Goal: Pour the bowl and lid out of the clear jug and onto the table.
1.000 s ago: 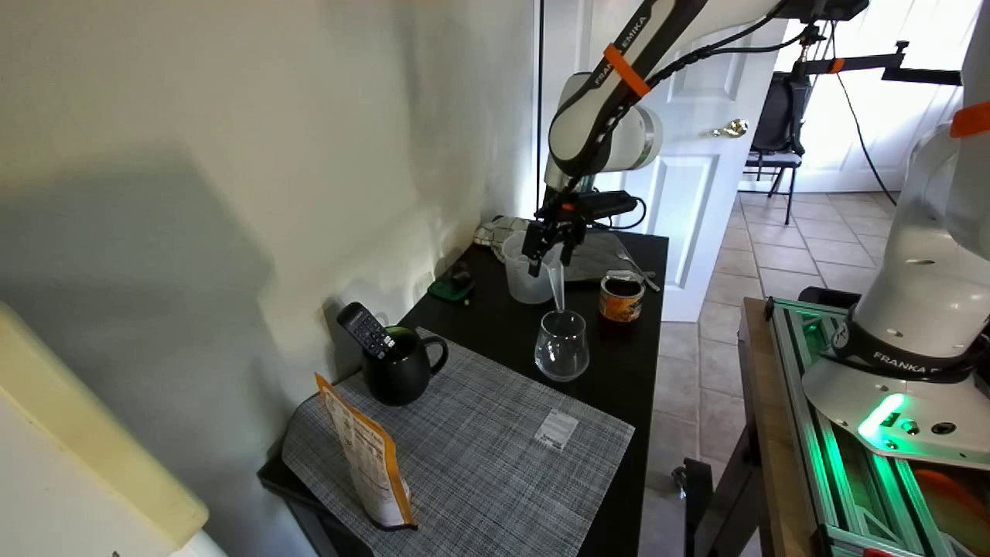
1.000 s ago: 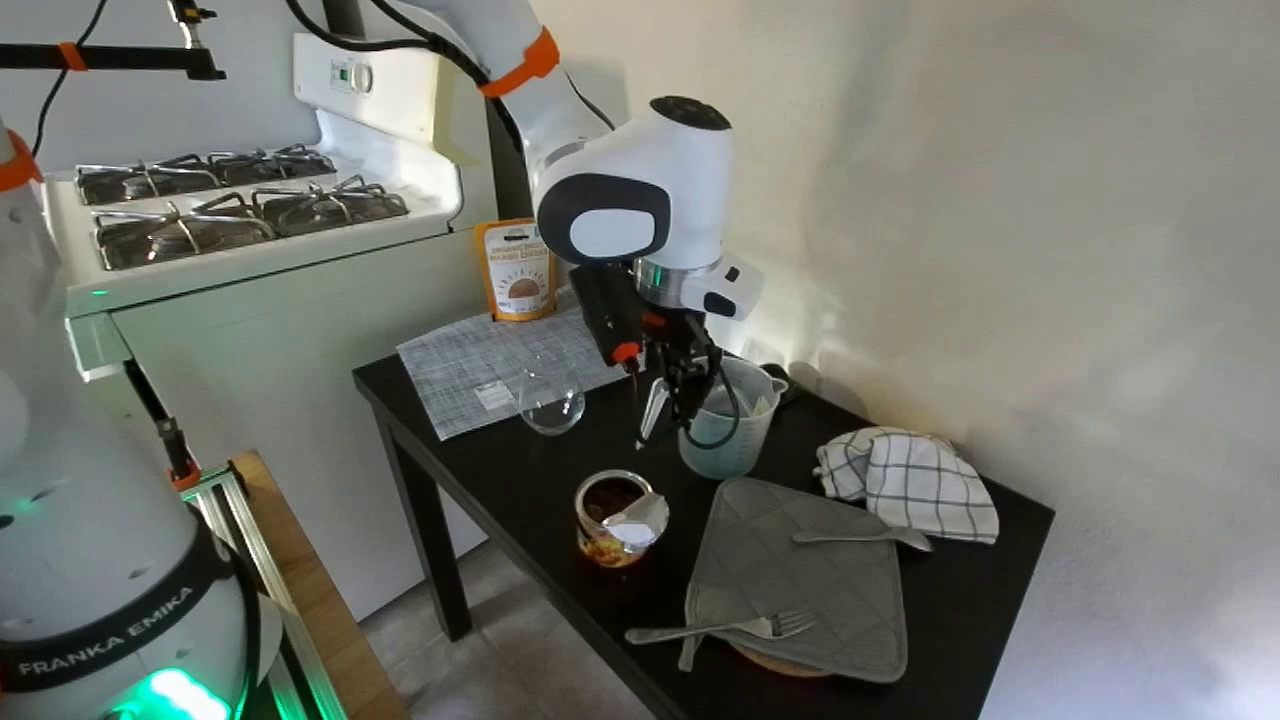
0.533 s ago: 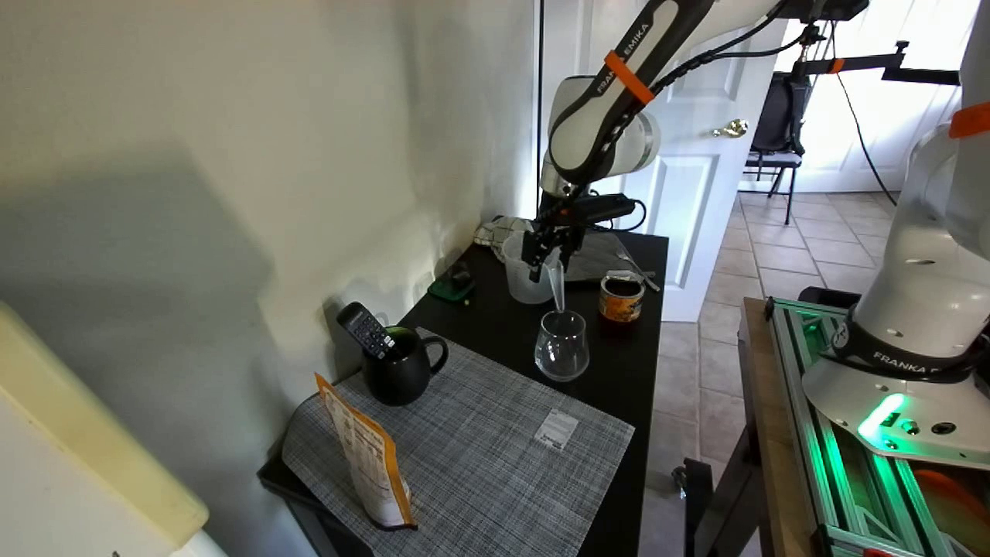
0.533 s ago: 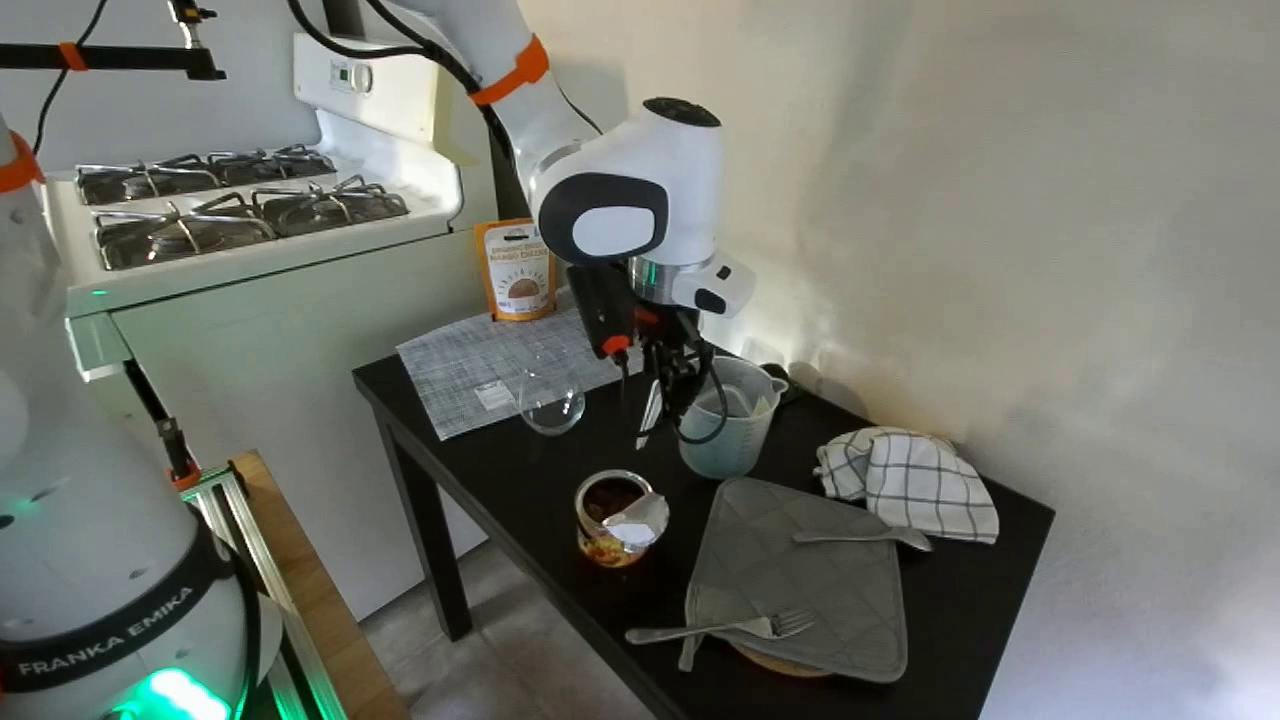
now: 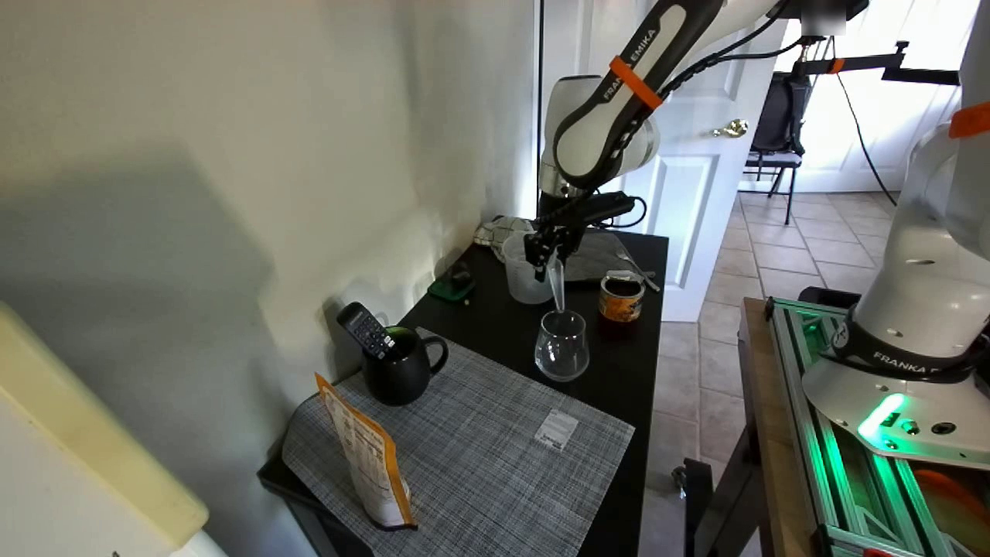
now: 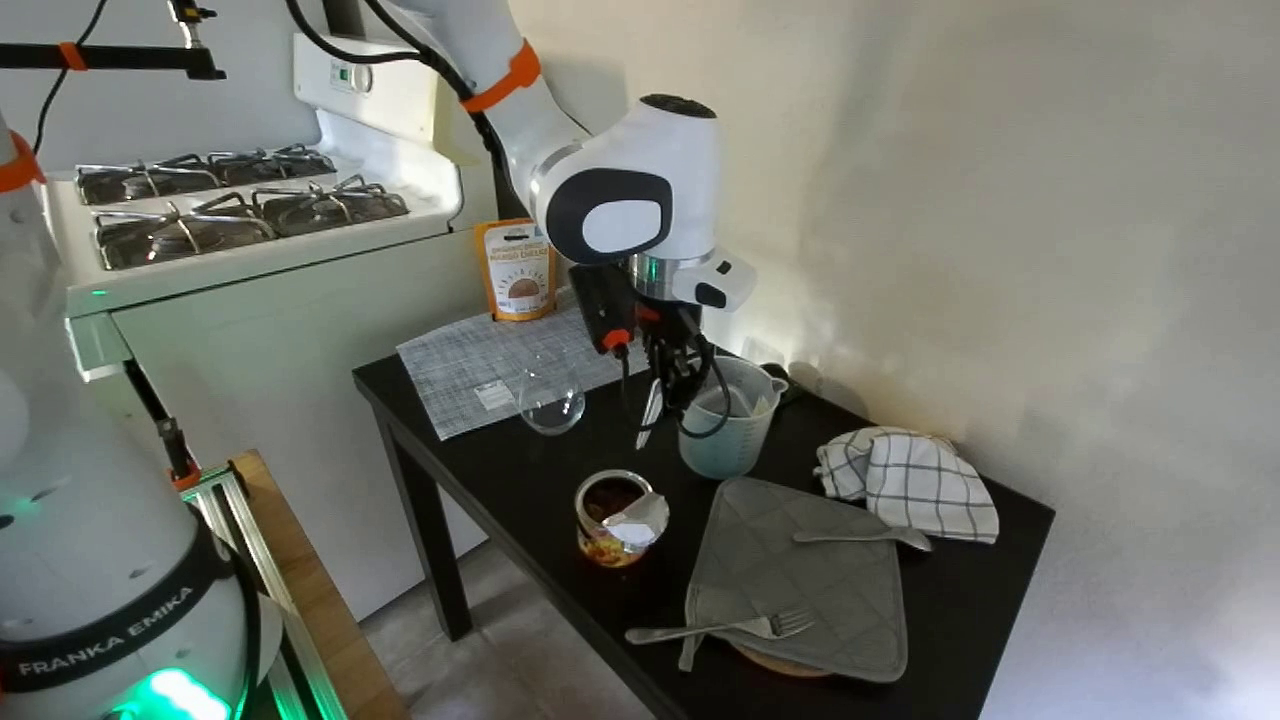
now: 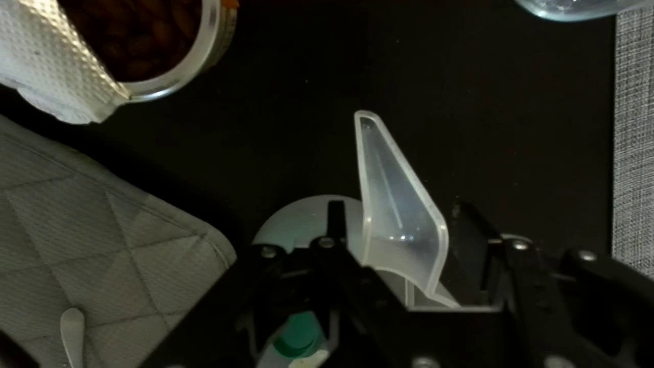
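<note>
The clear jug (image 5: pixel 524 285) stands upright on the black table (image 5: pixel 483 325); both exterior views show it, here again the jug (image 6: pixel 728 452). Its long handle (image 7: pixel 398 189) points away from the jug body (image 7: pixel 296 217) in the wrist view. My gripper (image 7: pixel 399 208) is open around the handle, one finger on each side; the finger by the jug body lies over it in view. A gap shows beside the far finger. Inside the jug I see a green round piece (image 7: pixel 300 335) and a cream piece (image 7: pixel 309 359), partly hidden by the gripper; which is bowl or lid, I cannot tell.
An open can (image 6: pixel 612 520) with peeled foil stands near the jug. A clear glass (image 5: pixel 562 352) stands by the placemat (image 5: pixel 495 441). A black mug (image 5: pixel 398 371) holds a remote. A grey pad (image 6: pixel 800 580), fork and checked cloth (image 6: pixel 930 490) lie beside the jug.
The arm has shifted and tilted slightly, and the gripper has partly closed around the handle. The jug and the other objects have not visibly moved.
</note>
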You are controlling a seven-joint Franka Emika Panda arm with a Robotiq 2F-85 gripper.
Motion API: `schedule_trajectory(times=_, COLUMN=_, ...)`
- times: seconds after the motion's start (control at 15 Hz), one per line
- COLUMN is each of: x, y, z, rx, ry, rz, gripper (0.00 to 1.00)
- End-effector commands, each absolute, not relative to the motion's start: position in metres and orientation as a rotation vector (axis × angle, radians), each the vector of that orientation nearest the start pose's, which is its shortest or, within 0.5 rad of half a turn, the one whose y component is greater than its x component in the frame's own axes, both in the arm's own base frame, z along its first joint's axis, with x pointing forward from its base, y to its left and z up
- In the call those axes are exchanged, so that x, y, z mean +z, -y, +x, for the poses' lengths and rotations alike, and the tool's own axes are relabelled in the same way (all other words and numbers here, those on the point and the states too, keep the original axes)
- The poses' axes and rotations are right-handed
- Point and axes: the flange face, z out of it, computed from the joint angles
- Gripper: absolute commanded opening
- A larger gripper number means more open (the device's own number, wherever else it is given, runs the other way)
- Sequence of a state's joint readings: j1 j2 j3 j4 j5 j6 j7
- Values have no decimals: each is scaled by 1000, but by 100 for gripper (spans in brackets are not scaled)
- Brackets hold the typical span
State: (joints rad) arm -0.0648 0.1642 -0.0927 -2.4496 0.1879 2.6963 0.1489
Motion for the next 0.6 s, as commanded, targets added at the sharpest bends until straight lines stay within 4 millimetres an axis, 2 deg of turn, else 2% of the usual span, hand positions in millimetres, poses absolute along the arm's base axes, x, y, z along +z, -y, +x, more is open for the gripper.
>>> schedule_trajectory(times=0.0, x=241, y=84, z=490, rx=-111, ry=-732, rz=-3011, gripper=23)
schedule_trajectory(times=0.07, x=242, y=84, z=490, rx=-115, ry=-735, rz=-3015, gripper=14)
schedule_trajectory(times=0.2, x=244, y=84, z=491, rx=-121, ry=-726, rz=-3031, gripper=3)
schedule_trajectory(times=0.27, x=246, y=84, z=490, rx=-122, ry=-722, rz=-3040, gripper=6)
schedule_trajectory(times=0.4, x=251, y=81, z=489, rx=-111, ry=-673, rz=-3088, gripper=1)
schedule_trajectory(times=0.47, x=256, y=79, z=487, rx=-103, ry=-624, rz=-3146, gripper=5)
schedule_trajectory(times=0.53, x=263, y=78, z=485, rx=-90, ry=-582, rz=-3210, gripper=3)
